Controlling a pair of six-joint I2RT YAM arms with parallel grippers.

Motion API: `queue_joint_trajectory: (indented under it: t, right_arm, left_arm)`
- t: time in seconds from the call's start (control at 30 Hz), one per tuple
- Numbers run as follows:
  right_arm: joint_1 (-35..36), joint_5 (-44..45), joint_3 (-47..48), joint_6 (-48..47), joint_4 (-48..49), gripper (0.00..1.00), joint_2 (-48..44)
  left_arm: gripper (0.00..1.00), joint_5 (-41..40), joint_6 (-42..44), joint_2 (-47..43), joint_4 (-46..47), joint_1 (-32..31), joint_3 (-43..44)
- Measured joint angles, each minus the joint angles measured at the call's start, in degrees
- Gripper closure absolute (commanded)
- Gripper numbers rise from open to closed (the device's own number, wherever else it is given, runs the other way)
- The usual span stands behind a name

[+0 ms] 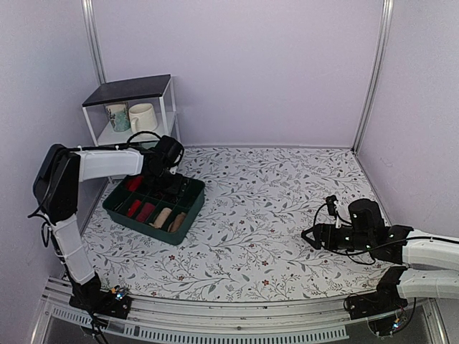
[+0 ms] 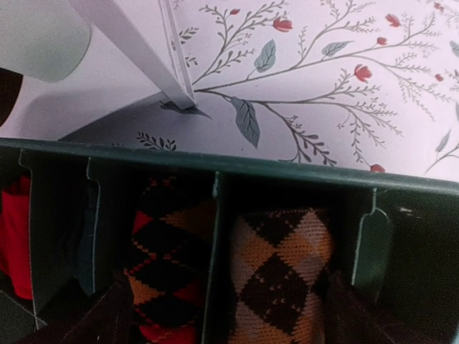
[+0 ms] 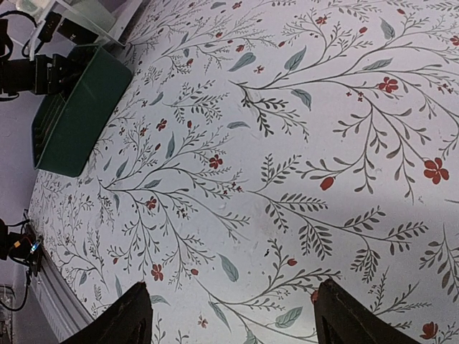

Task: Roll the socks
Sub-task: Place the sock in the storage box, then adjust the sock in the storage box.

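Right fingers [image 3: 133,319]: released, nothing between them; you have them parked low over the bench at the near right, probably to stay out of the other arm's way
Bench [image 1: 272,215]: floral cloth; the work sits on its left side
Tray [image 1: 140,223]: green and divided, well apart from your right arm
Socks [image 1: 154,213]: rolled bundles, one per compartment, red and beige in the near row
Left fingers [image 2: 358,322]: spread on either side of the orange argyle roll [image 2: 283,272], gripping nothing; your arm reaches across to the tray's far row
Dark argyle roll [image 2: 168,265]: next compartment over, with a divider between the two
Progress: looks close to done
Shelf [image 1: 129,89]: beyond the tray, mugs [image 1: 142,116] under its top, near your left wrist, so lift out with care
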Motion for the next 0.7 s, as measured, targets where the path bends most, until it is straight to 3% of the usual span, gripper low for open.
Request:
queue_joint_trajectory:
  t: [0.3,0.37,0.47,0.5,0.7]
  right_arm:
    - [0.00,0.00,0.00,0.00,0.15,0.21,0.13]
    - [0.00,0.00,0.00,0.02,0.22,0.21,0.28]
    - [-0.02,-0.02,0.00,0.02,0.50,0.21,0.79]
    - [-0.02,-0.02,0.00,0.04,0.63,0.21,1.01]
    - [0.00,-0.04,0.00,0.04,1.09,0.21,1.29]
  left_arm:
    - [0.14,0.52,0.22,-5.03,-0.31,-0.24,0.00]
    - [0.29,0.50,0.20,-7.26,-0.22,-0.28,0.00]
    - [0.69,0.50,-0.07,-9.70,0.42,-0.28,-0.28]
    - [0.75,0.52,-0.11,-10.08,0.63,-0.31,-0.50]
    - [0.82,3.15,0.17,-8.85,1.25,-0.31,-1.88]
